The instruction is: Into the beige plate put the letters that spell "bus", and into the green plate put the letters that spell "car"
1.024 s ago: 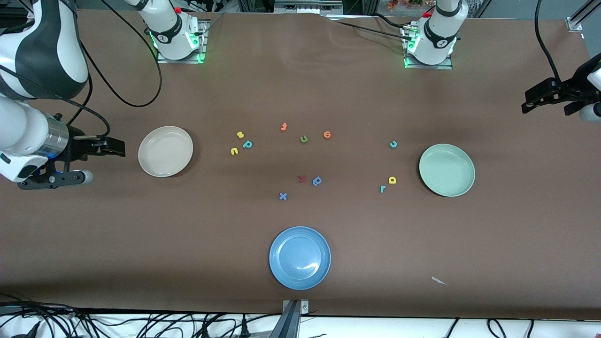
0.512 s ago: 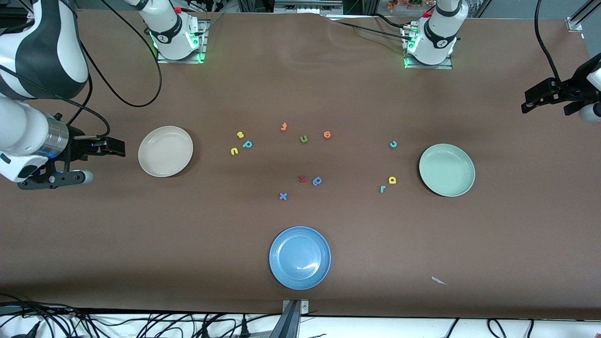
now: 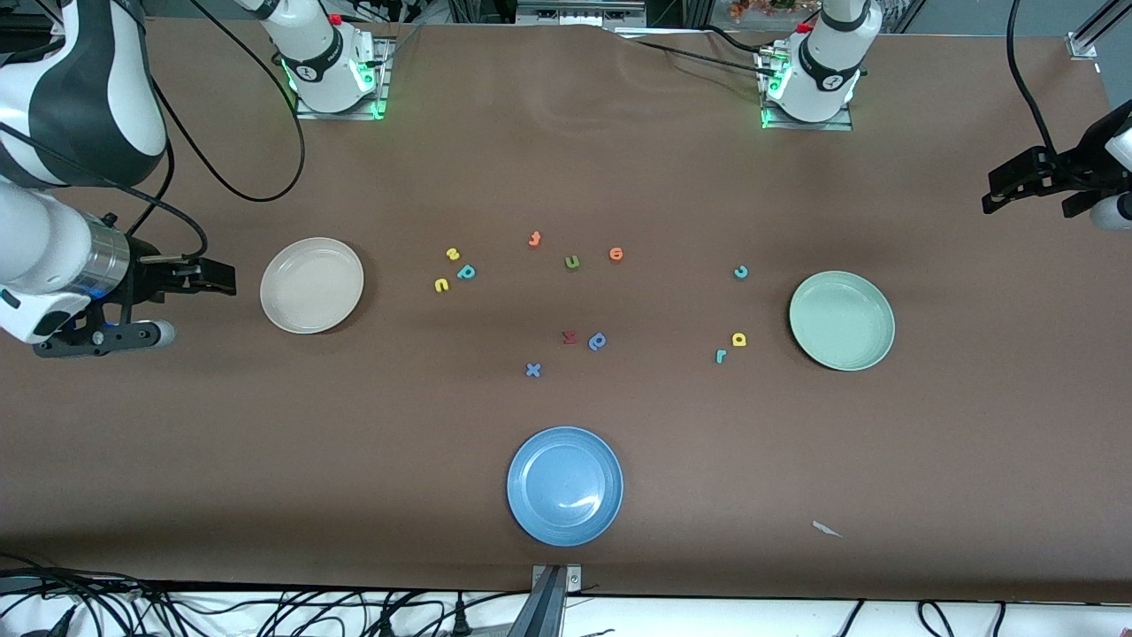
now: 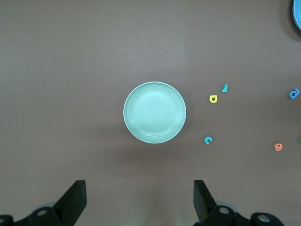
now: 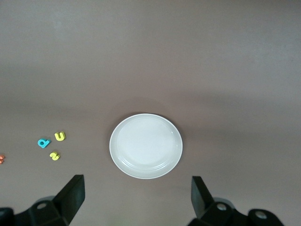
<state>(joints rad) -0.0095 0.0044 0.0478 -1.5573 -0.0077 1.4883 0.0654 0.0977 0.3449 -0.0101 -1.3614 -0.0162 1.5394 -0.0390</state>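
Observation:
The beige plate point(image 3: 311, 285) point(image 5: 146, 146) lies bare toward the right arm's end. Beside it sit a yellow s point(image 3: 453, 254) point(image 5: 55, 156), a teal b point(image 3: 466, 272) point(image 5: 43, 143) and a yellow u point(image 3: 441, 285) point(image 5: 59, 136). The green plate point(image 3: 841, 320) point(image 4: 154, 112) lies bare toward the left arm's end, with a teal c point(image 3: 741, 272) point(image 4: 208, 140), a yellow a point(image 3: 739, 339) point(image 4: 213, 98) and a teal r point(image 3: 721, 356) point(image 4: 225, 88) beside it. My right gripper point(image 3: 221, 279) point(image 5: 137, 200) hangs open over the table beside the beige plate. My left gripper point(image 3: 999, 190) point(image 4: 139, 202) hangs open at the table's end, holding nothing.
Mid-table lie an orange t point(image 3: 534, 239), an olive u point(image 3: 572, 262), an orange round letter point(image 3: 616, 255), a red letter point(image 3: 569, 337), a darker blue p-shaped letter point(image 3: 598, 341) and a blue x point(image 3: 532, 370). A blue plate point(image 3: 565, 486) sits nearest the front camera.

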